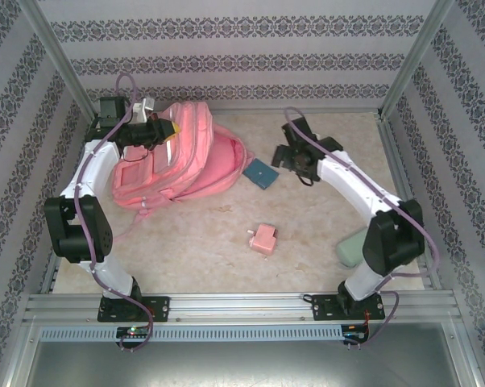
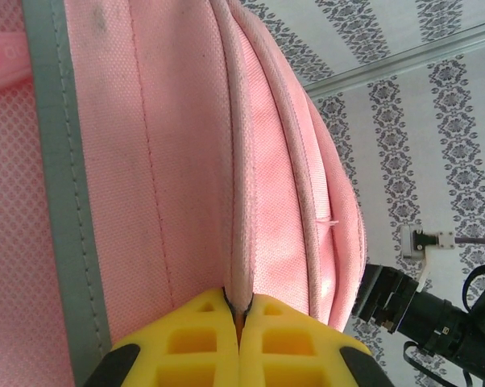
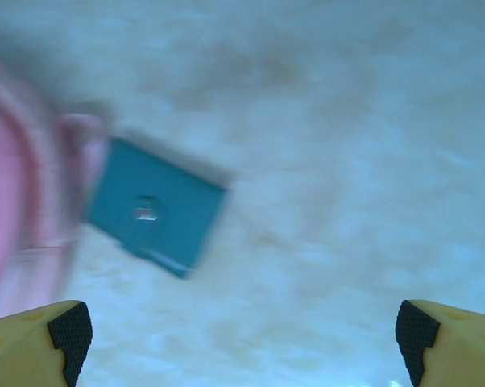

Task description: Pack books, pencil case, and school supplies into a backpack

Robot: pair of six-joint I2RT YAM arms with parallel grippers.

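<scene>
The left gripper (image 2: pixel 239 313) has its two yellow fingers pressed tight together, pinching a piped seam of the backpack (image 2: pixel 162 161) between their tips. Pink woven fabric rises from the pinch toward 12 o'clock, and a grey band runs along the 9 o'clock side of the left wrist view. From above, this gripper sits at the far end of the bag, at about 10 o'clock on the table (image 1: pixel 307 242). The backpack lies on its side there, and its open main compartment faces the table's centre.

The right gripper (image 3: pixel 242 343) has its fingers spread wide, one at each lower corner of its wrist view, with bare table surface and no object between them. At 10 o'clock from the gap lies the teal pouch (image 3: pixel 155 208), flat on the table and blurred, with a small pale spot at its middle. Its left corner is just beside the pink edge of the backpack; whether they touch cannot be told.

From above, the pink block (image 1: pixel 264 239) lies at 6 o'clock from the pouch, well apart from it. The pencil case (image 1: pixel 351 246) lies at about 4 o'clock on the table, partly hidden behind the right arm.
</scene>
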